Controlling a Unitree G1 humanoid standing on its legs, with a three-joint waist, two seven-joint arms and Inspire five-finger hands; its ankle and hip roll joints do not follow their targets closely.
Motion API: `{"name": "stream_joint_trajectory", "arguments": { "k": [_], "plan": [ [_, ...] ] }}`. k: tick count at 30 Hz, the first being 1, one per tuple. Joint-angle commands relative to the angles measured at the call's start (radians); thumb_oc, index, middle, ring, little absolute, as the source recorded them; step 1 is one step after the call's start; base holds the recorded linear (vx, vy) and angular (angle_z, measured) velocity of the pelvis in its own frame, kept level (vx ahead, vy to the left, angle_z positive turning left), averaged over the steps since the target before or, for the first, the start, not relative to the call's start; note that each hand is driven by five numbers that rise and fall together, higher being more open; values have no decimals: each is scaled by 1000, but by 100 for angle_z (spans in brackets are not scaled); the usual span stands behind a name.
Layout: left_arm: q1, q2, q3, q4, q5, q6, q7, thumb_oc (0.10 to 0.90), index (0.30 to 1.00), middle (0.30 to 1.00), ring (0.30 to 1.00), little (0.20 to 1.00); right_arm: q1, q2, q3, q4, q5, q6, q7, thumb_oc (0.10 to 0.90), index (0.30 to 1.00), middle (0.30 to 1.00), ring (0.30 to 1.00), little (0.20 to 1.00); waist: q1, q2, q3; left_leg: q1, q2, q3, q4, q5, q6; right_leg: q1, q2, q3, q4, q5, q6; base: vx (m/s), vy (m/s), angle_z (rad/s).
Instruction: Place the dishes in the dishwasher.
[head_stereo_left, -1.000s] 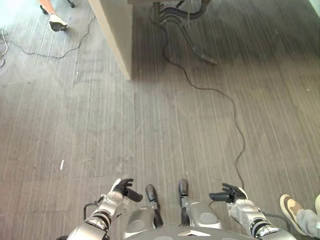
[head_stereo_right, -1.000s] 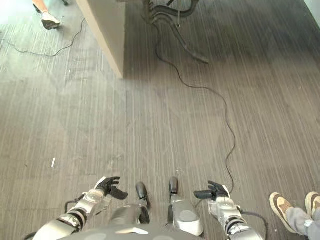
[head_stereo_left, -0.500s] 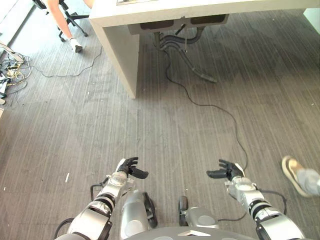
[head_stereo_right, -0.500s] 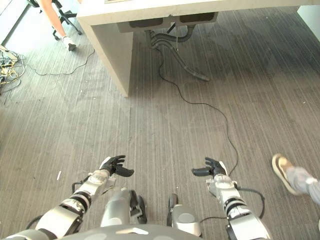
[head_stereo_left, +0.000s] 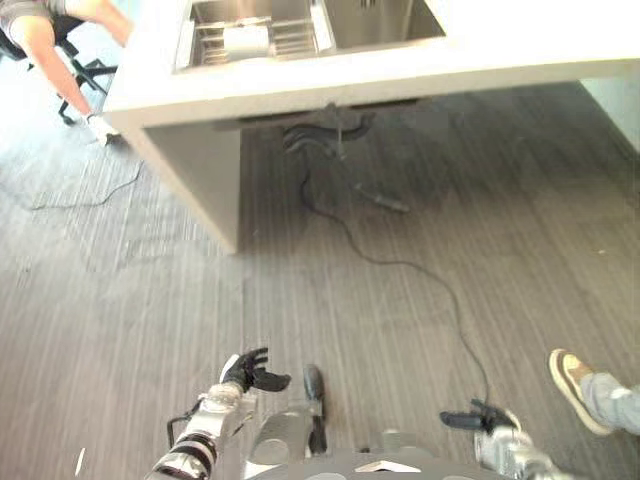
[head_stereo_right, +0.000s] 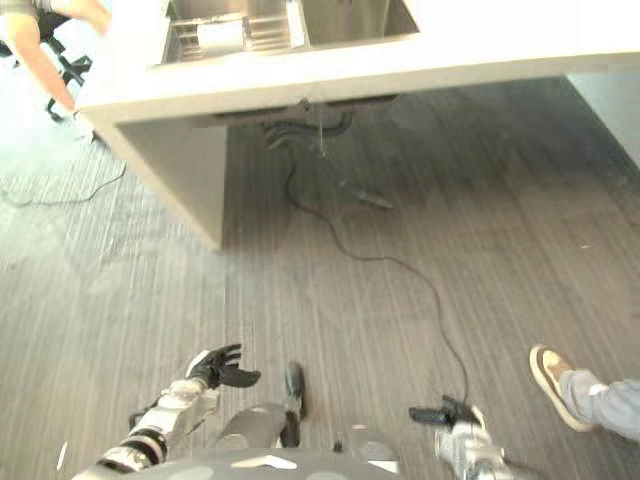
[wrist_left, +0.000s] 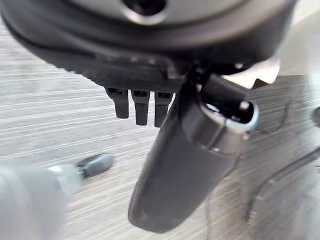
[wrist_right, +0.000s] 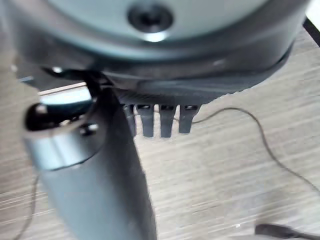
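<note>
Grey plank floor (head_stereo_left: 150, 330) stretches to a white table (head_stereo_left: 420, 70) with a sink (head_stereo_left: 310, 25) sunk in its top, where a rack holding a pale dish (head_stereo_left: 245, 40) sits well apart from the robot. Left hand (head_stereo_left: 250, 371) and right hand (head_stereo_left: 485, 420) hang low, fingers spread and empty. Likely risks: tripping on the cord (head_stereo_left: 420, 275) ahead, or bumping the person's shoe (head_stereo_left: 572, 385) nearby on the right.

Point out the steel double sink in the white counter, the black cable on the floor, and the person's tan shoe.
steel double sink (head_stereo_left: 300, 25), left eye view, on the divider between basins.
black cable on the floor (head_stereo_left: 400, 264), left eye view, mid-length.
person's tan shoe (head_stereo_right: 552, 384), right eye view, on its upper.
</note>
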Motion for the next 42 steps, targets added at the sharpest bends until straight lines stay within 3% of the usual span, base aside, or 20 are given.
{"name": "stream_joint_trajectory", "arguments": {
  "k": [1,3,4,5,7,8,14,16,19,21,22,24,25,26,28,29,30,32,36,42],
  "plan": [
    [-119,117,63,-195,-26,-107,56,800,900,900,900,900,-70,-79,-14,18,-45,2,-12,800,900,900,900,900,41,61,0,-3,60,-25,-5,-15,-86,54,-119,66,-261,43,74,452,106,101],
    [-114,156,115,-332,-41,-131,72,800,900,900,900,900,-43,-84,-50,55,-46,7,4,800,900,900,900,900,18,76,10,51,55,-59,2,-42,-95,-17,-105,19,-396,-34,60,443,-33,52],
    [-110,179,143,-406,-30,-147,82,800,900,900,900,900,-25,-87,-67,76,-51,10,8,800,900,900,900,900,7,79,13,77,48,-81,8,-58,-104,-20,-94,2,-528,-71,57,515,-251,58],
    [-105,206,193,-524,-4,-173,101,800,900,900,900,900,-4,-90,-98,106,-53,15,12,800,900,900,900,900,3,64,19,109,38,-101,14,-98,-131,-14,-105,-28,-826,-69,82,372,-217,53],
    [-103,206,195,-527,-3,-171,101,800,900,900,900,900,-5,-90,-97,107,-53,15,12,800,900,900,900,900,-2,68,20,109,42,-105,14,-96,-132,-3,-99,-36,-845,-58,81,286,-170,89],
    [-114,219,257,-633,61,-203,145,800,900,900,900,900,20,-74,-123,166,-60,31,31,800,900,900,900,900,-16,50,25,164,29,-137,13,-142,-157,-46,-85,11,-1060,16,134,351,-174,114],
    [-152,222,264,-800,139,-238,145,800,900,900,900,900,34,-49,-99,195,-76,31,64,800,900,900,900,900,-12,35,-2,252,29,-163,-7,-193,-169,-26,-82,5,-1063,56,141,310,-168,85],
    [-170,199,231,-852,147,-254,123,800,900,900,900,900,28,-60,-85,177,-75,24,72,800,900,900,900,900,-28,49,-27,276,45,-179,27,-220,-185,0,-75,21,-1028,25,125,394,-276,84],
    [-185,181,208,-843,129,-264,116,800,900,900,900,900,12,-72,-68,162,-72,18,72,800,900,900,900,900,-39,67,-38,266,59,-179,105,-193,-214,24,-61,19,-1014,-7,103,241,-214,13],
    [-199,171,188,-825,99,-265,110,800,900,900,900,900,8,-86,-54,136,-66,14,67,800,900,900,900,900,-53,76,-31,189,95,-152,334,-123,-261,71,-42,13,-1010,-59,66,141,-238,-16],
    [-206,168,182,-814,94,-262,118,800,900,900,900,900,4,-91,-43,120,-60,14,63,800,900,900,900,900,-55,67,-25,120,94,-152,468,-65,-278,82,-41,12,-1010,-71,46,127,-268,5],
    [-219,166,168,-793,109,-258,143,800,900,900,900,900,-6,-97,-29,87,-44,12,48,800,900,900,900,900,-51,51,-4,29,118,-110,593,-15,-292,117,-37,10,-1008,-103,17,183,-258,4],
    [-240,163,150,-771,124,-253,161,800,900,900,900,900,-6,-91,-30,81,-26,10,39,800,900,900,900,900,-46,45,-7,-14,196,-45,504,-26,-265,149,-39,-5,-1015,-127,15,283,-152,-18],
    [-239,163,148,-762,134,-251,172,800,900,900,900,900,-5,-91,-27,75,-23,7,37,800,900,900,900,900,-40,44,-7,-19,219,-29,429,-38,-257,159,-44,-5,-1022,-132,23,255,-73,-19],
    [-238,170,146,-758,153,-247,181,800,900,900,900,900,-4,-91,-19,66,-27,6,38,800,900,900,900,900,-31,43,-6,-24,230,-40,351,-37,-255,163,-47,3,-1024,-137,28,217,71,1],
    [-238,191,149,-747,179,-236,199,800,900,900,900,900,-1,-90,-9,50,-39,3,33,800,900,900,900,900,-17,49,-6,-34,257,-101,180,10,-273,168,-51,15,-1020,-155,46,335,138,-31],
    [-234,200,148,-731,184,-227,205,800,900,900,900,900,5,-87,-9,36,-43,2,29,800,900,900,900,900,-18,48,-8,-35,275,-111,133,36,-284,178,-59,12,-1015,-168,50,327,150,-65],
    [-227,208,163,-740,189,-224,209,800,900,900,900,900,21,-73,-9,13,-45,-1,37,800,900,900,900,900,-30,62,-21,9,288,-89,77,32,-295,188,-54,15,-1007,-181,67,196,98,-56],
    [-214,217,181,-746,192,-222,206,800,900,900,900,900,47,-55,-30,0,-42,5,45,800,900,900,900,900,-35,63,-41,39,253,-85,53,-3,-293,210,-88,37,-1030,-153,86,210,202,-50],
    [-185,249,219,-770,235,-211,197,800,900,900,900,900,69,-19,-42,6,-64,16,68,800,900,900,900,900,-21,23,-53,66,186,-52,37,-70,-243,193,-151,77,-1034,-93,124,86,189,-14]
  ]
}}
